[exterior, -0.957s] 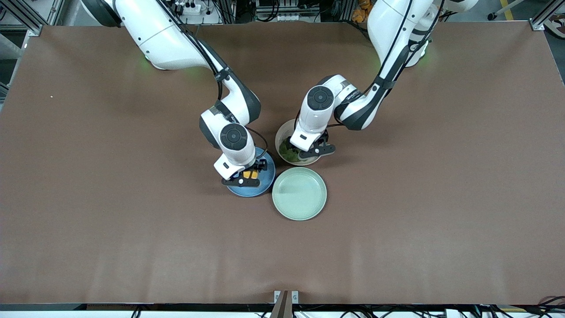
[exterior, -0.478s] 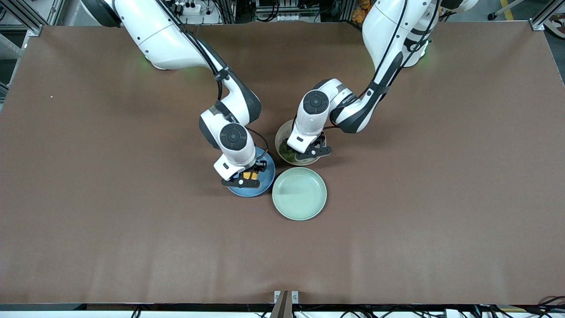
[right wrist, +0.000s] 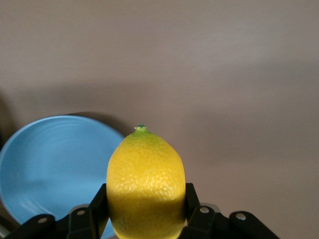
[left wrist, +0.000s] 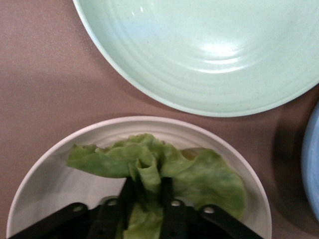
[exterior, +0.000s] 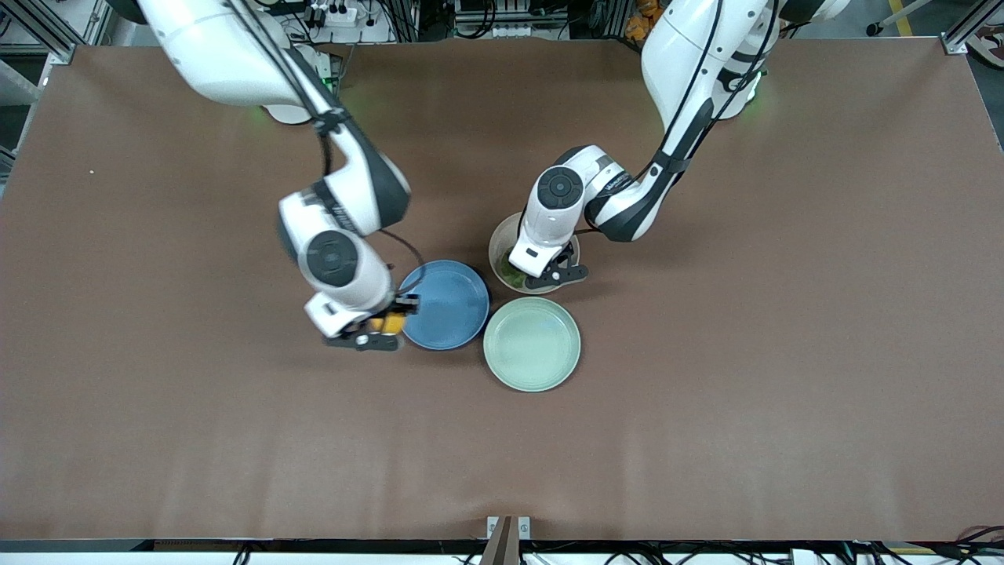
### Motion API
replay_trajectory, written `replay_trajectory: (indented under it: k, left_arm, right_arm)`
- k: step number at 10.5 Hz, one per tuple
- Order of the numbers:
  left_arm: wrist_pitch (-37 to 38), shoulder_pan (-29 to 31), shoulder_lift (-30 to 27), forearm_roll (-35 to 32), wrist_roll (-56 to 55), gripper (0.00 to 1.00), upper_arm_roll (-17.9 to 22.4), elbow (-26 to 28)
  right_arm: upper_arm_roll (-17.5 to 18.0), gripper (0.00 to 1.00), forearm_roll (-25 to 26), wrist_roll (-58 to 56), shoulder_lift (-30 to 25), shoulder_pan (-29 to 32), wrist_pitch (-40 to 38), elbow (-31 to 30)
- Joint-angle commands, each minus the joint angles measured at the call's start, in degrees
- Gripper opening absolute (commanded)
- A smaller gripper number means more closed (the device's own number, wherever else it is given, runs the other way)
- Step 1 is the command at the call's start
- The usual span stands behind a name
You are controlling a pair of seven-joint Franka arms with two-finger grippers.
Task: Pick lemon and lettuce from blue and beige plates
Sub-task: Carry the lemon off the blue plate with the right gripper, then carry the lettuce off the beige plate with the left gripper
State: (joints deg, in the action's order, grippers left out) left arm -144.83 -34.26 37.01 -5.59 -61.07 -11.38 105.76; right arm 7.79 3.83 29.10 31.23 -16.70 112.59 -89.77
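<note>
The right pincer [exterior: 382, 328] grips a yellow lemon [right wrist: 145, 182], raised over the worktop [exterior: 157, 408] beside the blue plate [exterior: 443, 304]. The left pincer [left wrist: 147, 199] pinches green lettuce [left wrist: 164, 169], seemingly resting in the beige plate [left wrist: 45, 184], near a pale green plate [exterior: 532, 344].

Lemon [right wrist: 145, 185] gripped, airborne; lettuce [left wrist: 154, 172] pinched on beige plate [left wrist: 50, 179].

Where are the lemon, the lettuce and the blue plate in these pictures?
lemon [right wrist: 145, 186]: right wrist view, on the middle of its yellow skin.
lettuce [left wrist: 149, 167]: left wrist view, on the folded leaf at its centre.
blue plate [exterior: 449, 302]: front view, on its bare inner surface.
</note>
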Motion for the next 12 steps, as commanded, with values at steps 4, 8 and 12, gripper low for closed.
replay_trajectory:
  k: [4, 8, 12]
  left_arm:
    - [1.65, -0.11, -5.08, -1.79, -6.60, 0.00, 0.05, -0.82]
    - [15.08, 4.96, -17.02, -1.88, -1.81, 0.00, 0.31, -0.99]
    - [23.45, 17.78, -21.36, -1.01, 20.05, 0.00, 0.31, -1.34]
  right_arm:
    - [1.35, 0.01, -4.71, -32.21, -6.71, 17.82, -3.09, -9.36]
    - [1.00, 0.01, -4.89, -49.54, -6.36, 23.63, 3.68, -16.14]
    - [0.74, 0.03, -7.95, -60.62, -5.31, 26.36, 8.07, -19.13]
